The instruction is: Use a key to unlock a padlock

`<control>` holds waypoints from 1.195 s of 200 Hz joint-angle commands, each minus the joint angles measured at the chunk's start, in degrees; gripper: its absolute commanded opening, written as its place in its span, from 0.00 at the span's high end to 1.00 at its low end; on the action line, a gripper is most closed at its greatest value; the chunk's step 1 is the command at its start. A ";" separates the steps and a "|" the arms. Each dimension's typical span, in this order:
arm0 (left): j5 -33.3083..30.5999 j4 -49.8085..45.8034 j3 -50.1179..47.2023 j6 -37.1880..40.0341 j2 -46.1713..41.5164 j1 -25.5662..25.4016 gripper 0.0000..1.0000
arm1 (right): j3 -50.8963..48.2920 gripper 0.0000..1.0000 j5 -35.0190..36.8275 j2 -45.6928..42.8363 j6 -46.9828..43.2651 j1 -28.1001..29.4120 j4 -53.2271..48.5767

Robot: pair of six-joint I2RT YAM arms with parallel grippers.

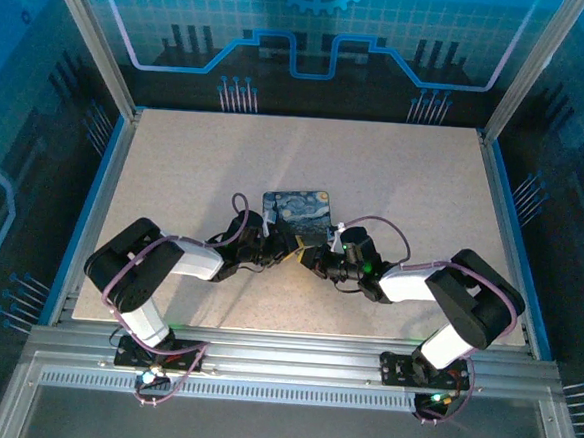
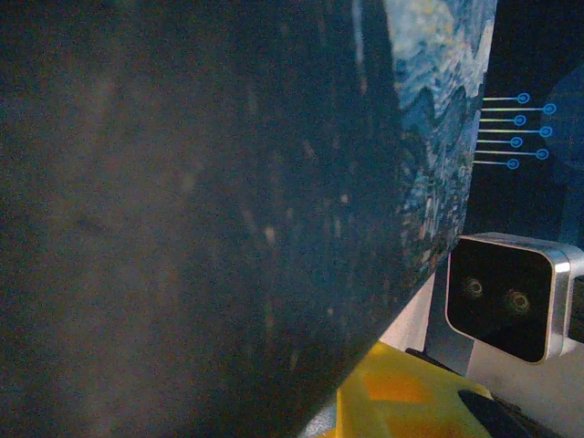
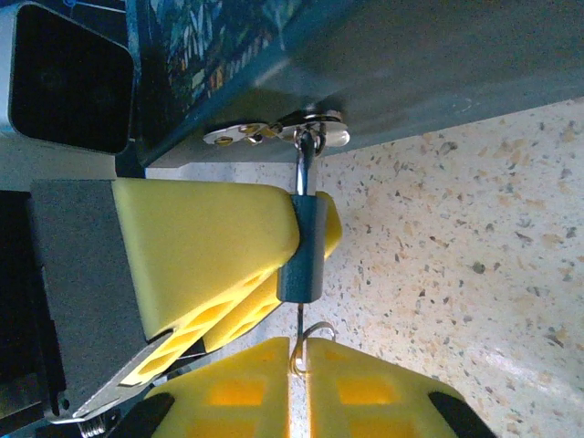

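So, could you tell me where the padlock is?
In the right wrist view, the padlock is hooked through the tin's hasp, beside the left end effector's fingers.

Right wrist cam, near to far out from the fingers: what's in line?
right gripper → key → padlock → hasp → tin
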 commanded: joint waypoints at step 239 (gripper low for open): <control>1.68 -5.02 1.82 -2.80 0.96 -0.50 0.80 | 3.54 0.26 36.68 -21.85 -106.93 15.31 -27.51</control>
